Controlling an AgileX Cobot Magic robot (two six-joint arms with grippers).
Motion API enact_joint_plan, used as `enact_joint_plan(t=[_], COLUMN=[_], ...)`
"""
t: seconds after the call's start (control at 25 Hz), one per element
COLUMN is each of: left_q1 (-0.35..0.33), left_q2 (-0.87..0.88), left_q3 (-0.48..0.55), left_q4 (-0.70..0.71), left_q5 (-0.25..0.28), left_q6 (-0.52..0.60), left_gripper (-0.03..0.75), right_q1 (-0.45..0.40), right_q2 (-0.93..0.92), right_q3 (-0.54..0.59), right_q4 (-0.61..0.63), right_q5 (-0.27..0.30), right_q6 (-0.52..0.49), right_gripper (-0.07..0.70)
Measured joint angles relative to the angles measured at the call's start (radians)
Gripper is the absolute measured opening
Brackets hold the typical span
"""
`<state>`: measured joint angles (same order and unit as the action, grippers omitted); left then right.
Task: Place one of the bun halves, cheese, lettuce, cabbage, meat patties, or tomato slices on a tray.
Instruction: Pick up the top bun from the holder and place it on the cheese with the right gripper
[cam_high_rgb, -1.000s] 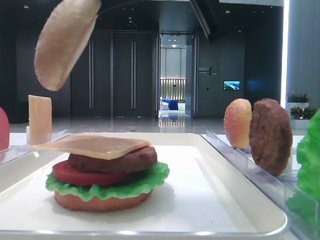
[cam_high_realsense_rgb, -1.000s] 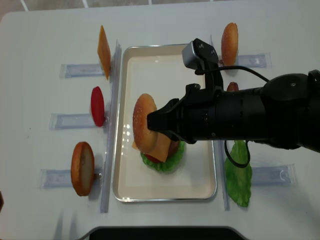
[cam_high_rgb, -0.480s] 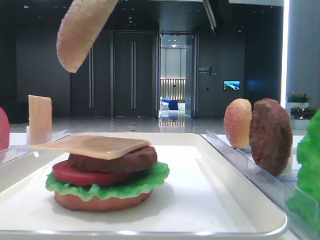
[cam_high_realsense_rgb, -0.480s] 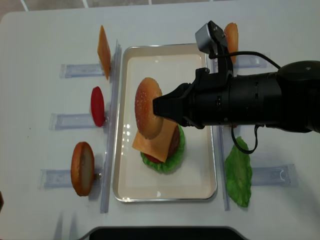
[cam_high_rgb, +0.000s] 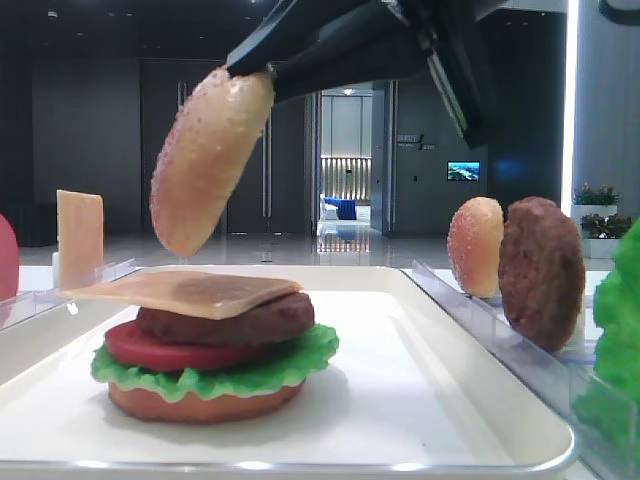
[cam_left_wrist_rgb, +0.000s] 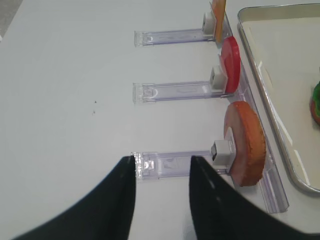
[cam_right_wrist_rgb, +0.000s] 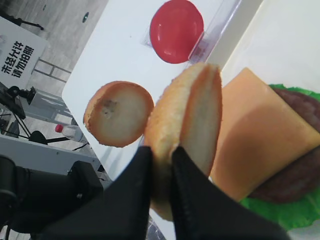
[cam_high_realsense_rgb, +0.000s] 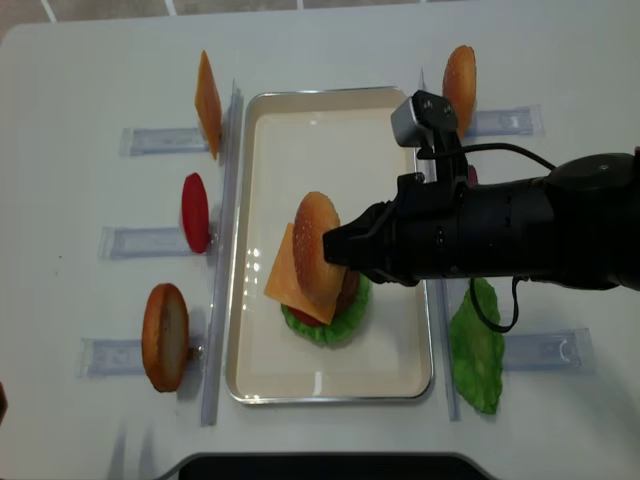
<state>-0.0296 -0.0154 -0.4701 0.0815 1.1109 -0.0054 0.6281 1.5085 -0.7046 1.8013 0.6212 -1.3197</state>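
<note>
change: right gripper (cam_high_realsense_rgb: 335, 245) has carried the bun top (cam_high_realsense_rgb: 318, 248) in from the tray's left edge to over the stack, and lower (a second ago it hung high and off to the left in the low front view).
meaning: judged as the final approach; the top is not set down yet, clear air shows between it and the cheese (cam_high_rgb: 185, 292).
right fingers: clenched on the bun top's edge, one black finger (cam_right_wrist_rgb: 129, 200) on each face.
left gripper (cam_left_wrist_rgb: 161, 200): jaws apart, nothing between them, hovering over the table's left part by the clear rack (cam_left_wrist_rgb: 172, 164) that holds the bottom bun (cam_left_wrist_rgb: 245, 143).
bun top position: tilted almost on edge above the stack near the middle of the white tray (cam_high_realsense_rgb: 330, 385).
bun top look: domed, golden-tan, speckled crust; pale cut face (seen in the wrist view).
stack: bottom bun, lettuce (cam_high_rgb: 215, 375), tomato slice (cam_high_rgb: 160, 348), patty (cam_high_rgb: 235, 322), cheese on top.
</note>
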Motion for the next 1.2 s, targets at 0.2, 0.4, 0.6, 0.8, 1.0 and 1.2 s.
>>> enact_joint_plan(t=[0.2, 0.4, 0.6, 0.8, 1.0, 1.2], left_q1=[0.000, 0.000, 0.000, 0.000, 0.000, 0.000], left_q2=[0.000, 0.000, 0.000, 0.000, 0.000, 0.000], left_q3=[0.000, 0.000, 0.000, 0.000, 0.000, 0.000], left_q4=[0.000, 0.000, 0.000, 0.000, 0.000, 0.000], left_q5=[0.000, 0.000, 0.000, 0.000, 0.000, 0.000], left_q6=[0.000, 0.000, 0.000, 0.000, 0.000, 0.000], left_gripper=[0.282, 0.282, 0.282, 0.282, 0.282, 0.282], right_q1=[0.010, 0.030, 0.032, 0.033, 0.034, 0.035], right_q2=[0.049, 0.058, 0.061, 0.067, 0.067, 0.067], right_q3=[0.000, 0.000, -0.003, -0.026, -0.031, -0.031], right_q4=[0.000, 0.007, 0.008, 0.007, 0.007, 0.007], right_q5=[0.007, -0.002, -0.002, 0.020, 0.039, 0.024], right_q6=[0.053, 0.077, 0.094, 0.110, 0.135, 0.140], right_gripper=[0.076, 0.076, 0.076, 0.076, 0.076, 0.076])
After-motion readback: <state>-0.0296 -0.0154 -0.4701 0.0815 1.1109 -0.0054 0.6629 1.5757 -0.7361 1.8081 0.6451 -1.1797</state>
